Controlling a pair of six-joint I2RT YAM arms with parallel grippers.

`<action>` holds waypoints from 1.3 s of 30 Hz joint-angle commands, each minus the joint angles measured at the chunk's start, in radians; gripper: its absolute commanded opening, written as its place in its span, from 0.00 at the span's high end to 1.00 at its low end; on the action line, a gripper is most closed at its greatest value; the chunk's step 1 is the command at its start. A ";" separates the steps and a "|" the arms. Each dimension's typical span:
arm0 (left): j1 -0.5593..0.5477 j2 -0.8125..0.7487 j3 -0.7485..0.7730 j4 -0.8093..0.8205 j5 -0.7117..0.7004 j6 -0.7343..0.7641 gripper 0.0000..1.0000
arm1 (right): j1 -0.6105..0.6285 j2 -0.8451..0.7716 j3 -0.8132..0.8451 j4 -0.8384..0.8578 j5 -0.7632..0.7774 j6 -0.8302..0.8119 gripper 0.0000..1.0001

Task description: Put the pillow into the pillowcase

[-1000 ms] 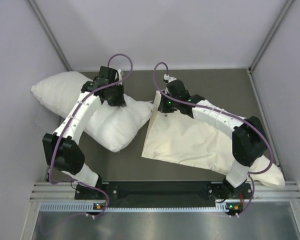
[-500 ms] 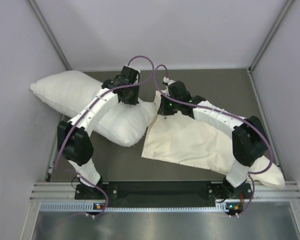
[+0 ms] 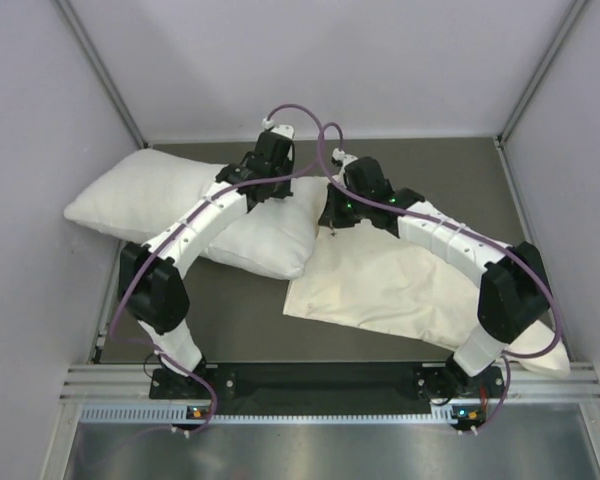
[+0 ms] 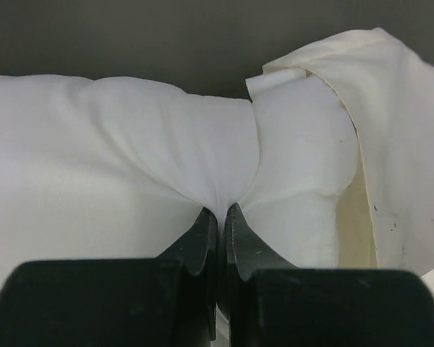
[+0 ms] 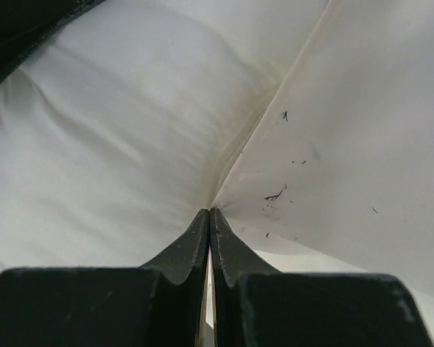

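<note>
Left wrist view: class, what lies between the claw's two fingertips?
A pinched fold of the pillow, seen in the left wrist view; the left claw is shut on it.

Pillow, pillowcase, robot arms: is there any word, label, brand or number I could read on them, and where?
None: no readable text in any view.
The pillow and pillowcase are plain; the dark specks on the pillowcase are marks, not letters.
The left arm and right arm show no legible label.

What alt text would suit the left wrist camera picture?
The black left pincer is shut on a pinched fold of the plump white pillow. At right, the cream pillowcase drapes over the pillow's corner, with the dark table behind.
</note>
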 commanded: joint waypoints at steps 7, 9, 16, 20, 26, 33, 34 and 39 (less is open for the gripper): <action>-0.118 -0.160 -0.295 0.478 -0.045 0.018 1.00 | -0.024 -0.060 0.044 -0.001 -0.029 -0.008 1.00; -0.118 -0.144 -0.355 0.516 -0.062 0.028 1.00 | -0.024 -0.060 0.033 -0.001 -0.023 -0.008 1.00; -0.120 -0.144 -0.426 0.537 -0.108 0.049 1.00 | -0.022 -0.102 -0.045 -0.014 0.050 -0.016 0.62; -0.120 -0.135 -0.443 0.535 -0.118 0.049 1.00 | 0.015 -0.156 -0.122 -0.007 0.156 -0.016 0.33; -0.118 -0.143 -0.471 0.553 -0.111 0.038 1.00 | 0.018 -0.156 -0.183 0.065 0.209 0.005 0.32; -0.120 -0.170 -0.497 0.563 -0.128 0.037 1.00 | 0.019 -0.060 -0.139 0.102 0.278 0.005 0.35; -0.120 -0.175 -0.501 0.564 -0.128 0.037 1.00 | 0.018 -0.051 -0.136 0.111 0.282 0.004 0.36; -0.120 -0.186 -0.507 0.567 -0.125 0.041 1.00 | 0.038 0.024 -0.096 0.119 0.316 -0.001 0.37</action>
